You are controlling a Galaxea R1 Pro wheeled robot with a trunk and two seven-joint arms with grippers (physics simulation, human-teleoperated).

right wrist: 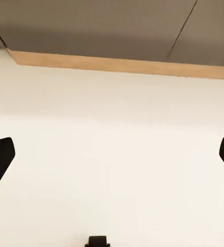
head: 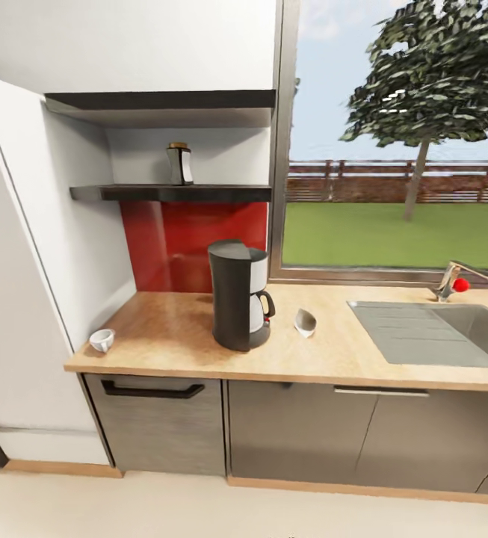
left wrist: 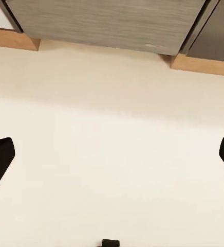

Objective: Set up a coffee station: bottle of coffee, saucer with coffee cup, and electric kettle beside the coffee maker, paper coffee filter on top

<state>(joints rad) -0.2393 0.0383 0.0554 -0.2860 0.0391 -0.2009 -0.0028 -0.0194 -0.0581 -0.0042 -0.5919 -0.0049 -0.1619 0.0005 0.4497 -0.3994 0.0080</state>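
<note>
Grippers: our left gripper (left wrist: 112, 154) and right gripper (right wrist: 112, 154) both hang over the pale floor (left wrist: 112, 170), fingers spread wide apart with nothing between them.
Cabinets: ahead of us we see the grey cabinet fronts (head: 296, 433) under the counter, with a wooden kickboard at their foot.
Countertop: the wooden countertop (head: 333, 359) carries most of what we need, and we judge it within reach once the arms come up.
Coffee cup: the white coffee cup (head: 102, 340) sits at the counter's near left corner, well apart from the coffee maker, with no saucer under it.
Coffee maker: the black coffee maker (head: 238, 295) stands upright mid-counter, so we count that part as done; nothing lies on its top.
Paper filter: the small white folded piece (head: 305, 323) just beside the coffee maker looks to us like the paper coffee filter, not yet placed on top.
Sink: a grey sink (head: 438, 332) with a tap lies further right.
Bottle: the bottle of coffee (head: 179, 164) is on the lower shelf (head: 221, 193), unmoved.
Left to do: bottle, filter, cup and saucer, kettle; we cannot place the saucer or kettle from here.
</note>
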